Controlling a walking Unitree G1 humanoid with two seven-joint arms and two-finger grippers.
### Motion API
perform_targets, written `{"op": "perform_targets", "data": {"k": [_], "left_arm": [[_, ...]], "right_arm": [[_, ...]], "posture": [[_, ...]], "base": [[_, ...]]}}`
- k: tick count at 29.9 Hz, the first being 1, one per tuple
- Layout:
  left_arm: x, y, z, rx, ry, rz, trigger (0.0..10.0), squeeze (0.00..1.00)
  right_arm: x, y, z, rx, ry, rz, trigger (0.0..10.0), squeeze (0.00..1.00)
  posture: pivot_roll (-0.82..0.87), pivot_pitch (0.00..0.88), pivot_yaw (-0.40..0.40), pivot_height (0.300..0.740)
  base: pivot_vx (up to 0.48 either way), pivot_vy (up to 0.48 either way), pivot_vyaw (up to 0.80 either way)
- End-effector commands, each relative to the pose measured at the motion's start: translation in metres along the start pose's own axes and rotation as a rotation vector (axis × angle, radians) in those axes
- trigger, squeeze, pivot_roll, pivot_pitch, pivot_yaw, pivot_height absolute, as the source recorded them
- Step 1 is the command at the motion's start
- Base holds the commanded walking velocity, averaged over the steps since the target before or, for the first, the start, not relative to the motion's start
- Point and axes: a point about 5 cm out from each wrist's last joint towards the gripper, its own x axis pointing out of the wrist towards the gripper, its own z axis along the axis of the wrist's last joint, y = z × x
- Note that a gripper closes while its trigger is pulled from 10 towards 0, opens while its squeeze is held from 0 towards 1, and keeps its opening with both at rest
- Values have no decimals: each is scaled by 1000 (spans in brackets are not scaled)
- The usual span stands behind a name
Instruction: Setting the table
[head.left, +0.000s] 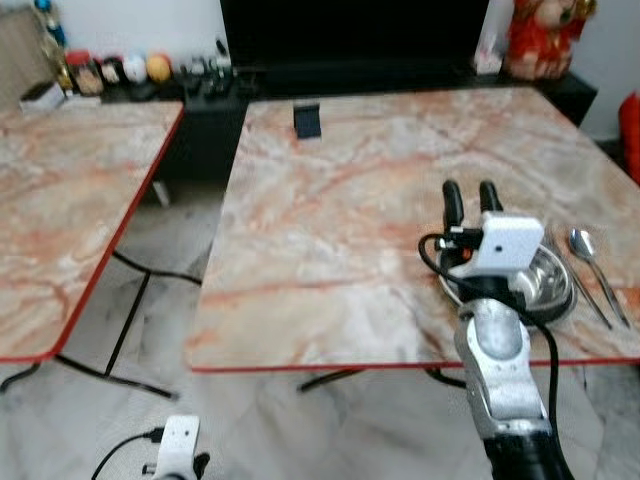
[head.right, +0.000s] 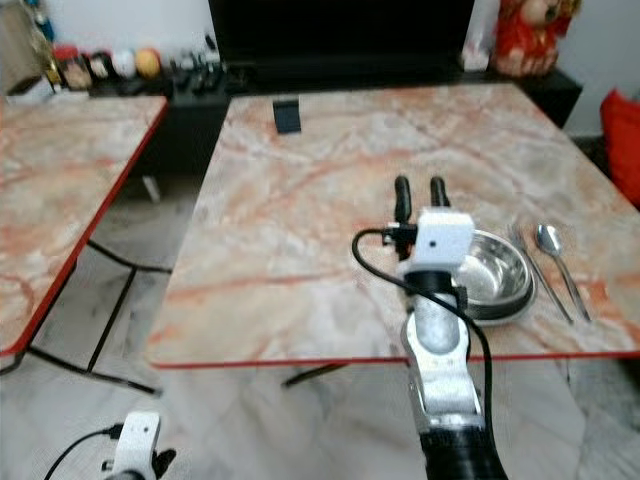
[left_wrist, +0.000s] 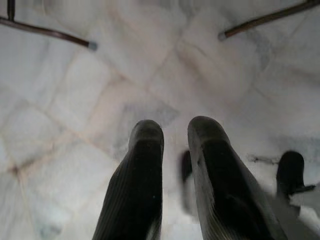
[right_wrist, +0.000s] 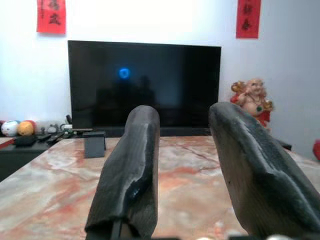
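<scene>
Your right gripper (head.left: 471, 197), black fingers spread apart, hovers over the pink marble table (head.left: 330, 240) just left of the shiny metal bowl (head.left: 545, 280).

Polished marble-look table (head.left: 330, 250) with a red rim; shiny steel bowl (head.right: 497, 272) and spoon (head.left: 585, 247) near its right edge; matt black ribbed fingers (left_wrist: 140, 185).

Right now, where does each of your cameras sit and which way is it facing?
Left eye: on the head, looking down at the marble table; right hand raised beside the steel bowl.
Right eye: same scene, with the spoon.
Left wrist: on the hanging left hand, facing the floor tiles.
Right wrist: along the open right hand's fingers, facing the television.
Eyes and right wrist share the small black box.
</scene>
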Motion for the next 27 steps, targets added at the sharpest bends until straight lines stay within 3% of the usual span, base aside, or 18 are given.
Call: {"op": "perform_targets", "data": {"k": [1, 8, 27], "left_arm": [[-2, 7, -6, -10, 21, 20, 10000, 0], [-2, 6, -6, -13, 20, 16, 10000, 0], [-2, 6, -5, -17, 16, 16, 10000, 0]], "right_arm": [[2, 11, 4, 11, -9, 31, 10000, 0], [0, 14, 1, -1, 11, 54, 10000, 0], [1, 20, -2, 19, 32, 71, 10000, 0]], "posture": [[-10, 0, 12, 740], [-10, 0, 11, 740], [-1, 0, 11, 740]], "base": [[0, 409, 0], [0, 408, 440], [0, 408, 0]]}}
